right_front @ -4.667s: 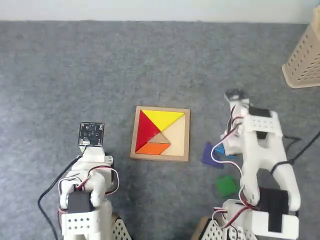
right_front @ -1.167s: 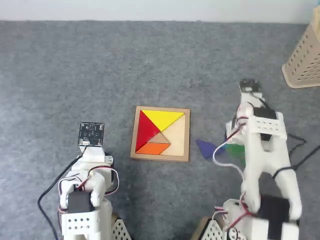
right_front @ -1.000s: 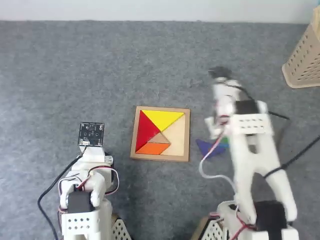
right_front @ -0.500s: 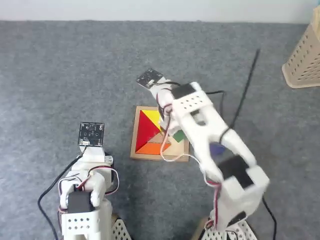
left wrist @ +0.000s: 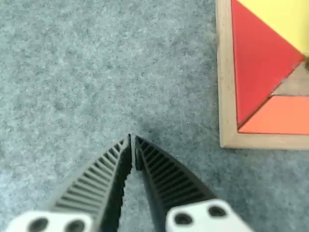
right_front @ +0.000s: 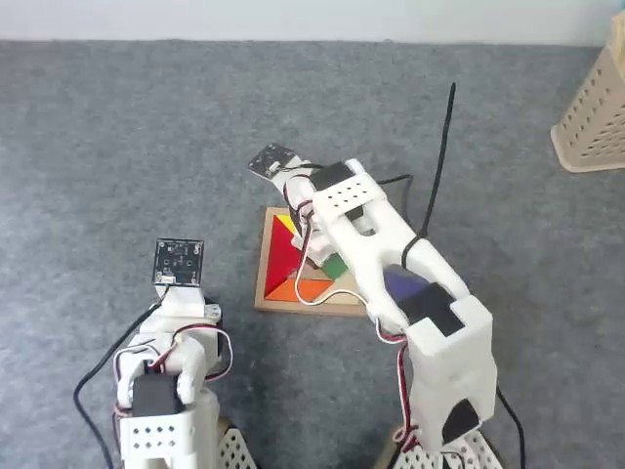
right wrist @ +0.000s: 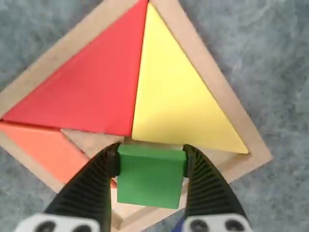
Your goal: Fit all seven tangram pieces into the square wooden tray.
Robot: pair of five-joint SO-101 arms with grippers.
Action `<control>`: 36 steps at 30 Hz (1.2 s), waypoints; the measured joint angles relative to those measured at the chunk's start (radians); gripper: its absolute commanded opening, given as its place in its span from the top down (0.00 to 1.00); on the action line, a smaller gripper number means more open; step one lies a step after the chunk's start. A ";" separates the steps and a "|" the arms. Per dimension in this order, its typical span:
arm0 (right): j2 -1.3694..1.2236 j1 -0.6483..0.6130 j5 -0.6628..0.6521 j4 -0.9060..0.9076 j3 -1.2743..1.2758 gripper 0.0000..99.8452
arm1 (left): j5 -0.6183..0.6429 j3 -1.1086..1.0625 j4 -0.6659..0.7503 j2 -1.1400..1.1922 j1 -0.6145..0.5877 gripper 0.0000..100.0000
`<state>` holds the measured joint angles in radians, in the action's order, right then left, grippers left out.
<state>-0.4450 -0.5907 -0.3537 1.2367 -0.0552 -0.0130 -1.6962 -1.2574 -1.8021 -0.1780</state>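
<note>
Green in colour, the square wooden tangram piece [right wrist: 150,180] was clamped flat between the two fingers of the right tool [right wrist: 150,162], one finger [right wrist: 104,169] against each opposite edge. The piece was positioned over the square wooden tray [right wrist: 224,96], at the point where the large red triangle [right wrist: 87,82] and the large yellow triangle [right wrist: 176,96] met. Whether the piece contacted the tray floor could not be determined. The orange piece [right wrist: 43,145] occupied the tray corner adjoining the red triangle. In the high view the right arm extended over the tray and covered most of it, with the green piece [right_front: 335,264] visible beneath the arm. A purple piece [right_front: 402,283] lay on the grey carpeted table [right_front: 146,127] just beside the tray, on the side nearer the right arm's base, partly hidden by that arm. The left tool [left wrist: 131,141] was closed and empty, fingertips nearly touching, above bare carpet near the tray's outer rim [left wrist: 223,72] on the side holding the red triangle. A beige slotted basket [right_front: 596,107] stood at the table edge, well apart from the tray.
</note>
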 measured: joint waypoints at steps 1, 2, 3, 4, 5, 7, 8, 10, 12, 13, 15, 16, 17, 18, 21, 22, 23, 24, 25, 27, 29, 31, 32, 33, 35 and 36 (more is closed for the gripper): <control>-0.002 0.000 0.000 -0.002 -0.003 0.92 | 0.000 0.000 0.000 0.000 0.000 0.99; -0.002 0.000 0.000 -0.003 -0.005 0.90 | 0.000 0.000 0.000 0.000 0.000 0.99; -0.002 0.000 0.000 -0.005 -0.005 0.89 | 0.000 0.000 0.000 0.000 0.000 0.99; -0.002 -0.003 0.002 -0.008 -0.005 0.87 | 0.000 0.000 0.000 0.000 0.000 0.99; -0.002 -0.005 0.005 -0.008 -0.005 0.87 | 0.000 0.000 0.000 0.000 0.000 0.99; -0.002 -0.005 0.005 -0.009 -0.006 0.87 | 0.000 0.000 0.000 0.000 0.000 0.99; -0.002 -0.005 0.008 -0.017 -0.006 0.87 | 0.000 0.000 0.000 0.000 0.000 0.99; -0.002 -0.005 0.009 -0.028 -0.006 0.87 | 0.000 0.000 0.000 0.000 0.000 0.99; -0.002 -0.005 0.009 -0.031 -0.006 0.87 | 0.000 0.000 0.000 0.000 0.000 0.99; -0.002 -0.005 0.009 -0.034 -0.006 0.87 | 0.000 0.000 0.000 0.000 0.000 0.99; -0.002 -0.005 0.009 -0.034 -0.006 0.87 | 0.000 0.000 0.000 0.000 0.000 0.99; -0.002 -0.005 0.009 -0.034 -0.006 0.87 | 0.000 0.000 0.000 0.000 0.000 0.99; -0.002 -0.005 0.009 -0.034 -0.006 0.87 | 0.000 0.000 0.000 0.000 0.000 0.99; -0.002 -0.005 0.009 -0.034 -0.006 0.87 | 0.000 0.000 0.000 0.000 0.000 0.99; -0.002 -0.005 0.009 -0.034 -0.006 0.87 | 0.000 0.000 0.000 0.000 0.000 0.99; -0.002 -0.005 0.009 -0.034 -0.006 0.87 | 0.000 0.000 0.000 0.000 0.000 0.99; -0.002 -0.005 0.009 -0.031 -0.006 0.88 | 0.000 0.000 0.000 0.000 0.000 0.99; -0.002 -0.005 0.009 -0.029 -0.006 0.91 | 0.000 0.000 0.000 0.000 0.000 0.99; -0.002 -0.005 0.008 -0.026 -0.006 0.93 | 0.000 0.000 0.000 0.000 0.000 0.99; -0.002 -0.003 0.008 -0.023 -0.006 0.95 | 0.000 0.000 0.000 0.000 0.000 0.99; -0.002 0.000 0.008 -0.023 -0.006 0.93 | 0.000 0.000 0.000 0.000 0.000 0.99; -0.002 0.000 0.009 -0.023 -0.006 0.88 | 0.000 0.000 0.000 0.000 0.000 0.99; -0.002 0.000 0.020 -0.021 -0.006 0.86 | 0.000 0.000 0.000 0.000 0.000 0.99; -0.002 -0.002 0.031 -0.020 -0.006 0.84 | 0.000 0.000 0.000 0.000 0.000 0.99; -0.002 -0.005 0.043 -0.017 -0.006 0.83 | 0.000 0.000 0.000 0.000 0.000 0.99; -0.002 -0.005 0.044 -0.017 -0.006 0.83 | 0.000 0.000 0.000 0.000 0.000 0.99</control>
<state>-0.4465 -0.5953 -0.3092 1.2198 -0.0614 -0.0130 -1.6962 -1.2574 -1.8021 -0.1780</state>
